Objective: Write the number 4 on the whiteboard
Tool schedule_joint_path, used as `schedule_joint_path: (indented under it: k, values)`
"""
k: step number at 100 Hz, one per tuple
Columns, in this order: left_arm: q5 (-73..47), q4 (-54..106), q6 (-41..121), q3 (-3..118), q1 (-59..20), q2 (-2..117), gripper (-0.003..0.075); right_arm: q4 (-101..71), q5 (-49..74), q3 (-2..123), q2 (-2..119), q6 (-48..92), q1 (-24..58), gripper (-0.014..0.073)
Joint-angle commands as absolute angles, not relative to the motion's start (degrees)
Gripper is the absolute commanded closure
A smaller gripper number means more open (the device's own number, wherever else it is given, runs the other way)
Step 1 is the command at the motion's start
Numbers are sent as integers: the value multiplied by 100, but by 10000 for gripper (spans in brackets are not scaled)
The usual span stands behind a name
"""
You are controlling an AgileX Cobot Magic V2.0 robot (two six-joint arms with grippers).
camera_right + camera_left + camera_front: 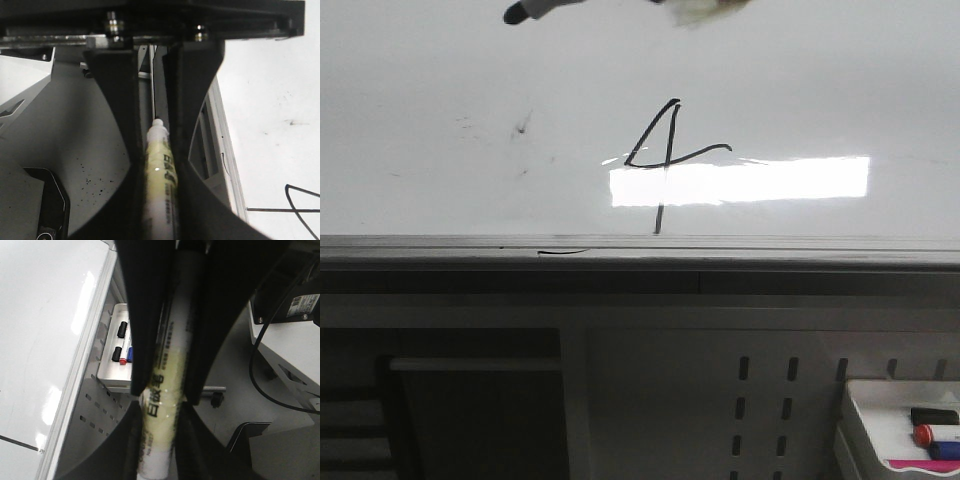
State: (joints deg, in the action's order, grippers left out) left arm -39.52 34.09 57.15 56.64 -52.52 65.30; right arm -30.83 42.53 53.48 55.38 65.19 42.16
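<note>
I am holding the marker [162, 405], pinched by the left gripper [160, 395] and right gripper [160, 165], above the whiteboard [440, 80]; the number 4 [665, 155] sits centrally, finished.

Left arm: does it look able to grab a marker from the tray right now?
Probably not: the left fingers are already shut on a whiteboard marker, so they would have to release it first. The tray itself lies uncovered.
</note>
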Motion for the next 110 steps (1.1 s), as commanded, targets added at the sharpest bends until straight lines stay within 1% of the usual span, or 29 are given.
schedule_joint_path:
  k: [1,7,12,21,26,31,36,41,54,64,73,79,86,91,96,98,103,108,110]
  values:
    - [-3560,3585,5462,5866,-5256,6433,741,-3252,3720,5546,5453,6518,4213,657]
    - [-3560,3585,5462,5866,-5256,6433,741,-3252,3636,5546,5453,6518,4213,643]
    - [-3560,3585,5462,5866,-5256,6433,741,-3252,3553,5546,5453,6518,4213,596]
    - [-3560,3550,5462,5866,-5256,6433,741,-3252,3393,5546,5453,6518,4213,441]
    - [-3560,3519,5462,5866,-5256,6433,741,-3262,3314,5546,5453,6518,4213,335]
    - [-3560,3475,5462,5866,-5256,6433,741,-3262,3203,5546,5453,6518,4213,260]
    - [-3560,3475,5462,5866,-5236,6433,741,-3262,3081,5546,5442,6518,4213,214]
    - [-3560,3475,5462,5866,-5194,6433,741,-3307,2944,5546,5442,6508,4213,197]
    - [-3548,3508,5407,5866,-4963,6433,741,-3462,2434,5546,5278,6508,4213,197]
    - [-3525,3753,5407,5840,-4644,6433,741,-3471,2098,5546,5164,6450,4189,197]
    - [-3475,4111,5407,5785,-4315,6433,741,-3471,2032,5535,5026,6243,4051,197]
    - [-3315,4460,5407,5671,-4095,6433,741,-3471,2032,5509,4960,5898,3883,205]
    - [-2933,5120,5407,5447,-3907,6433,741,-3471,2023,5389,4853,5625,3632,267]
    - [-2500,5673,5407,5230,-3865,6433,741,-3471,2023,5237,4771,5527,3451,342]
    - [-2018,6132,5407,4952,-3865,6433,741,-3471,2023,5102,4715,5381,3270,445]
    - [-1725,6289,5417,4885,-3879,6433,741,-3471,2023,5042,4692,5341,3197,473]
    - [-1186,6549,5417,4633,-3960,6458,741,-3504,2023,4904,4646,5287,3043,581]
    - [-661,6715,5417,4454,-4076,6501,741,-3568,2023,4786,4633,5273,2902,666]
    - [-446,6764,5417,4397,-4132,6520,741,-3582,2023,4752,4633,5226,2873,663]
